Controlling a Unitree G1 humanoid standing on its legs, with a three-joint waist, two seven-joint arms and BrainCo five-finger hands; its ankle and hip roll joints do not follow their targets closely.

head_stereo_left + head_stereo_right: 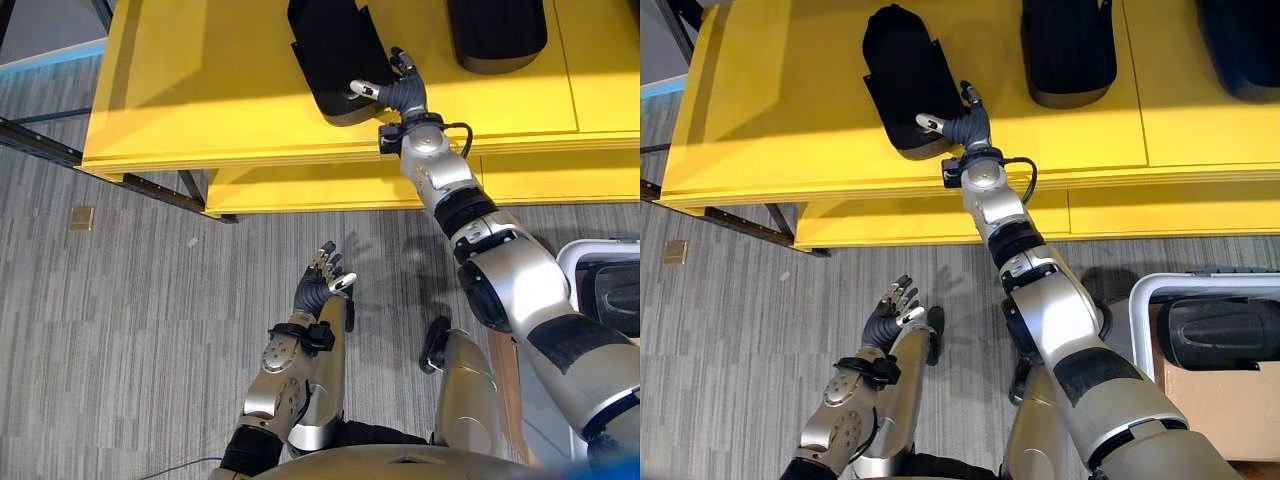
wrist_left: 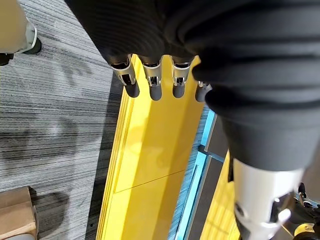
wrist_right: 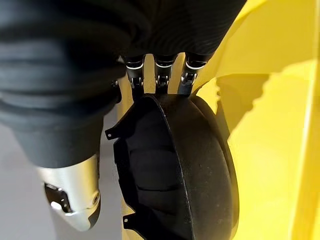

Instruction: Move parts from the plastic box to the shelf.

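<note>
right hand (image 1: pixel 958 124) open at black part (image 1: pixel 902 80) on yellow shelf (image 1: pixel 790 110), fingertips hidden; left hand (image 1: pixel 885 318) spread.

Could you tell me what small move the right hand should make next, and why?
Probably draw back toward the robot. The black part already lies on the yellow shelf, with the right hand at its near end, fingers over its rim. The left hand hangs open and empty over the floor.
</note>
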